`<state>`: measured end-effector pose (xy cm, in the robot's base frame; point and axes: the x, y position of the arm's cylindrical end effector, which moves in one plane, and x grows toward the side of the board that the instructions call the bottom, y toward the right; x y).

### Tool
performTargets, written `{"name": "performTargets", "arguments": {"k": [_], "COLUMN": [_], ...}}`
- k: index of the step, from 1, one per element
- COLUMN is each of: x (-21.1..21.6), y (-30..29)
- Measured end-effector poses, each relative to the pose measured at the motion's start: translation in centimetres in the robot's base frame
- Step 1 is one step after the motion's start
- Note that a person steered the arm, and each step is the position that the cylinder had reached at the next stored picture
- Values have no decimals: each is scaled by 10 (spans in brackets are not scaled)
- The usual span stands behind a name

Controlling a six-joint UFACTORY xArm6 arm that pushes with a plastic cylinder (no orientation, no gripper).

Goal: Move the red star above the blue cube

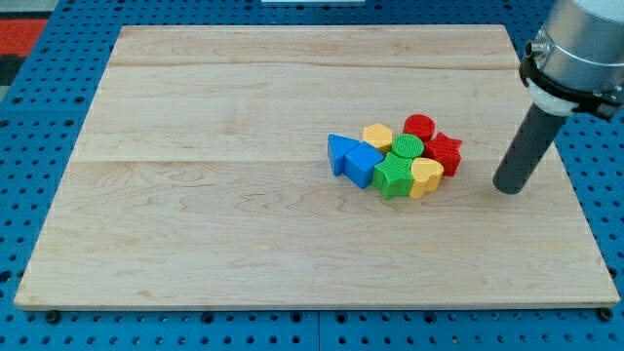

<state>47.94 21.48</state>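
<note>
No brand, label or writing is showing anywhere that can be read.

The red star (pixel 446 153) is lying at the right edge of a tight cluster of blocks right of the middle of the wooden board (pixel 244 234). It is a deep red, ridged-sided block with short blunt points, and it is touching the yellow heart (pixel 426 176) on its near-left side and sitting just near of the red cylinder (pixel 419 127).

The blue cube (pixel 362 166) is sitting at the cluster's left side, pressed against a blue triangular block (pixel 338 151) at the far left. Between them and the star are lying a yellow block (pixel 377 136), a green cylinder (pixel 407 148) and a green ridged block (pixel 393 178).

My tip (pixel 508 187) is resting on the board to the right of the star, clearly apart from it. There are no fingers; the arm is ending in a plain dark rod, holding nothing.
</note>
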Motion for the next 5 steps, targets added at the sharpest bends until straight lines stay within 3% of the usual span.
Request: {"name": "performTargets", "arguments": {"k": [2, 4, 5], "x": [-30, -36, -45], "y": [-7, -142, -159]}}
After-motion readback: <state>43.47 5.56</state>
